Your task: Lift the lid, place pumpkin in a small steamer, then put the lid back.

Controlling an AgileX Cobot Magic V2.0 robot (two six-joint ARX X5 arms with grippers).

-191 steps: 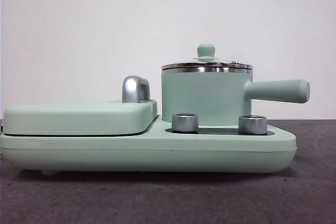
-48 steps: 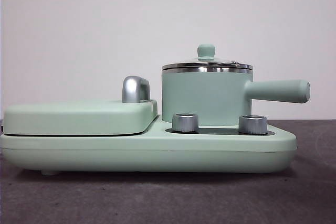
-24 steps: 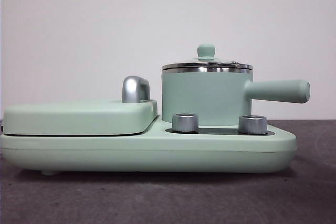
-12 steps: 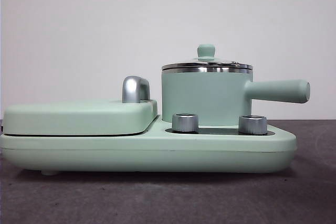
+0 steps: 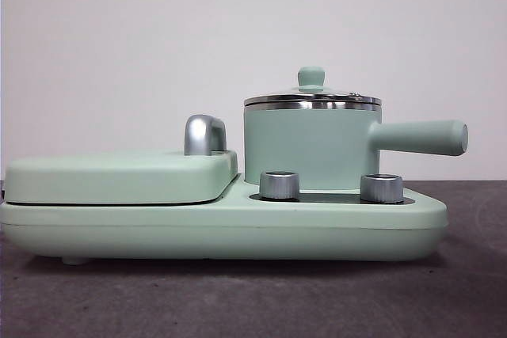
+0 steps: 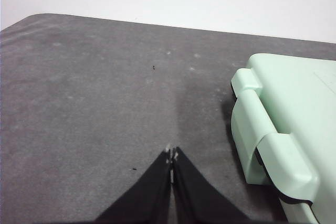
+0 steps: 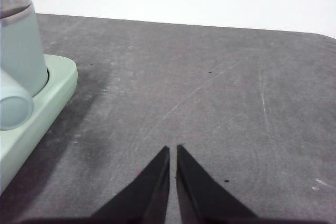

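Here the small steamer (image 5: 309,146) stands right of centre in the front view, seated on the mint-green base (image 5: 222,227) behind two steel knobs (image 5: 279,184), its long handle pointing to the right edge. The lid (image 5: 312,99) sits closed on its rim, so nothing inside can be made out. The broad flat cover (image 5: 119,176) with its chrome handle fills the left half. The left gripper (image 6: 171,153) hangs over bare dark table, jaws pressed together, empty, the base's corner off at the right of its view. The right gripper (image 7: 173,149), clenched on nothing, sees the steamer at the far left of its frame, well apart. No pumpkin appears in any view.
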